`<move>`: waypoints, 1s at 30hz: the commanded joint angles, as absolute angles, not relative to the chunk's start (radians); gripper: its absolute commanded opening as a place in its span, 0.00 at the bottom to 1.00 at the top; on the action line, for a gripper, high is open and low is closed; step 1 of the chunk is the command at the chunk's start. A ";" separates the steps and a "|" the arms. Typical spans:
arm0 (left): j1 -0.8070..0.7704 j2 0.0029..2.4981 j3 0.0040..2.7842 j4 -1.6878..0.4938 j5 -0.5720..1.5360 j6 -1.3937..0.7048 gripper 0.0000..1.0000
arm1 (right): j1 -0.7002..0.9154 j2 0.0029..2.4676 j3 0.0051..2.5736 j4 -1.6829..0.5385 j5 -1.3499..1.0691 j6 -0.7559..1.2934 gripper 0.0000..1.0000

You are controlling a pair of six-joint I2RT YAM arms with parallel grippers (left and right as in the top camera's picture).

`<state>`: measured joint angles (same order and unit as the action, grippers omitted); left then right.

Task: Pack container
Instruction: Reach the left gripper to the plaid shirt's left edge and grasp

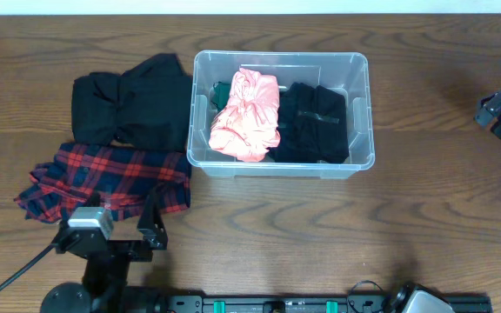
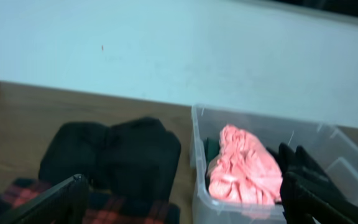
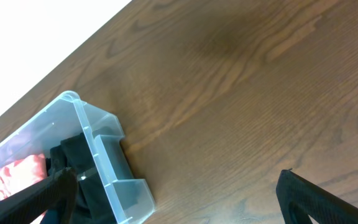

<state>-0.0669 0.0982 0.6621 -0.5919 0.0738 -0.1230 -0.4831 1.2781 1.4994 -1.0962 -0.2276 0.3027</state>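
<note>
Container: the clear container stands on the table at centre, and holds a pink garment, a black garment and something green.
Step in hand: I judge the packing half done; a black cloth and a plaid cloth lie outside, left of it.
Left gripper: fingers spread apart, empty, near the plaid cloth.
Right gripper: fingers wide apart, empty, far right.
Next move: probably lower the left gripper on the plaid cloth.
Views: only the overhead shows both arms; the left wrist shows the wall.
</note>
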 commanded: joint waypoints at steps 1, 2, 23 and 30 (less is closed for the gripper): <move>-0.062 0.130 0.723 -0.616 0.052 -0.091 0.98 | -0.490 1.271 1.501 -1.097 -0.228 0.290 0.99; -0.062 0.153 0.748 -0.654 0.018 -0.099 0.98 | -0.490 1.271 1.501 -1.097 -0.228 0.290 0.99; 0.488 1.354 1.302 -1.218 0.117 -0.218 0.98 | -0.491 1.271 1.501 -1.097 -0.228 0.290 0.99; 0.865 1.509 1.290 -1.156 0.346 -0.165 0.98 | -0.491 1.271 1.501 -1.097 -0.228 0.290 0.99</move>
